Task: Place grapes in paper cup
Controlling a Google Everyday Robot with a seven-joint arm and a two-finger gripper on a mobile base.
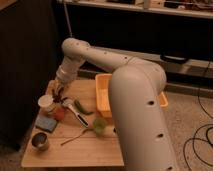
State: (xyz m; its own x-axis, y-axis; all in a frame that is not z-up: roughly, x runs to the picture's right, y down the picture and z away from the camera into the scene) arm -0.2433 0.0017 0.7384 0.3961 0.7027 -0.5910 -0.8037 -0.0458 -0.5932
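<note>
Camera view has the gripper (59,88) low at the table's (75,150) 10 o'clock corner, at the grapes (56,93); whether it is apart or clamped, I cannot tell; the paper cup (46,102) stands near, at 7 o'clock from them; the bunch is likely light, soft, easily bruised; take it gently across the middle.

paper cup (46,102) on table (87,150), end effector (58,90) behind

The gripper (59,91) hangs over the table's (85,152) far-left corner. The cup (46,102), sponge (46,123) and metal cup (40,141) crowd the left edge, and the bin (102,95) walls the right edge. There is bare wood along the near edge.
</note>
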